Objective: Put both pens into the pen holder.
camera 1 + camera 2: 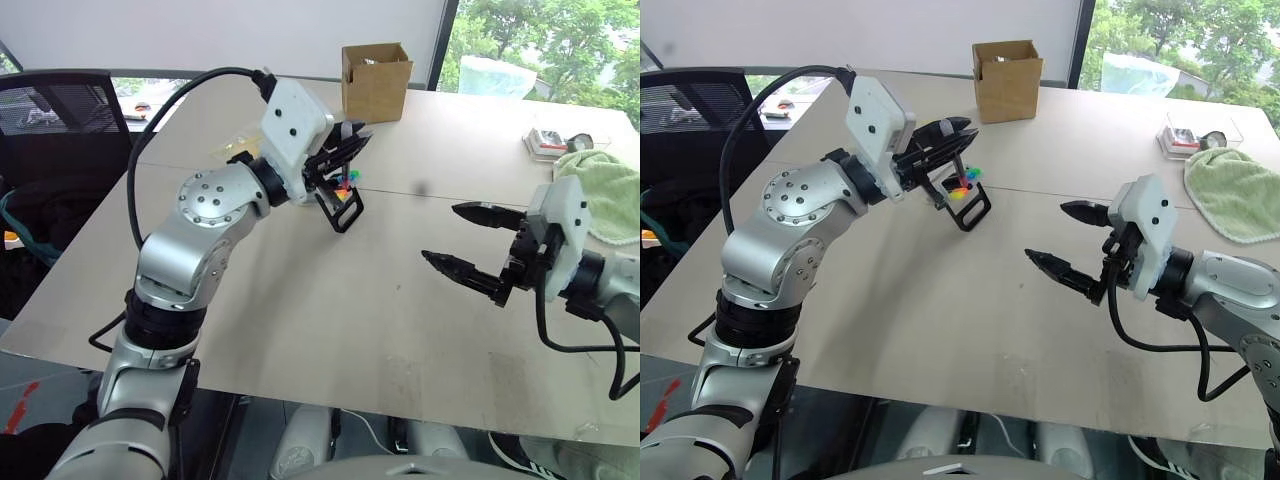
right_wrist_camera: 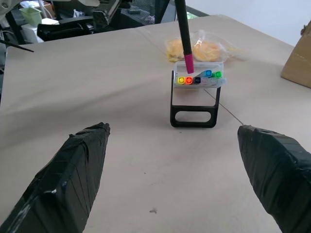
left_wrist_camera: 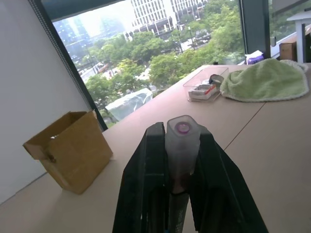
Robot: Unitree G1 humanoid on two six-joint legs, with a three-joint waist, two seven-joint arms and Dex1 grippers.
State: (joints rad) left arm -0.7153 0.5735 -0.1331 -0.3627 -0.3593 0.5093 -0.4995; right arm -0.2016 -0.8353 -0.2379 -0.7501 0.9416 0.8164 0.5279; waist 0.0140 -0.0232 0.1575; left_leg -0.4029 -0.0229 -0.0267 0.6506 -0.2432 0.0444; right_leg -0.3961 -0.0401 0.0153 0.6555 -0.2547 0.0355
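Observation:
My left gripper (image 1: 350, 140) is shut on a black-barrelled pen (image 2: 184, 34) with pink ends, held above the table. The pen's lower pink end hangs just over the pen holder (image 2: 194, 104), a small black frame with a clear top and bright tips inside. In the left wrist view the pen's (image 3: 182, 145) end cap sits clamped between both fingers. A light-blue tip shows among those in the holder; I cannot tell whether it is the other pen. My right gripper (image 1: 1045, 231) is open and empty, hovering over the table to the right of the holder.
A brown cardboard box (image 1: 375, 80) stands at the table's far edge behind the holder. A green towel (image 1: 600, 190) and a clear plastic case (image 1: 550, 142) lie at the far right. A crinkled yellow bag (image 2: 194, 48) lies just behind the holder. A black chair (image 1: 60, 110) stands left.

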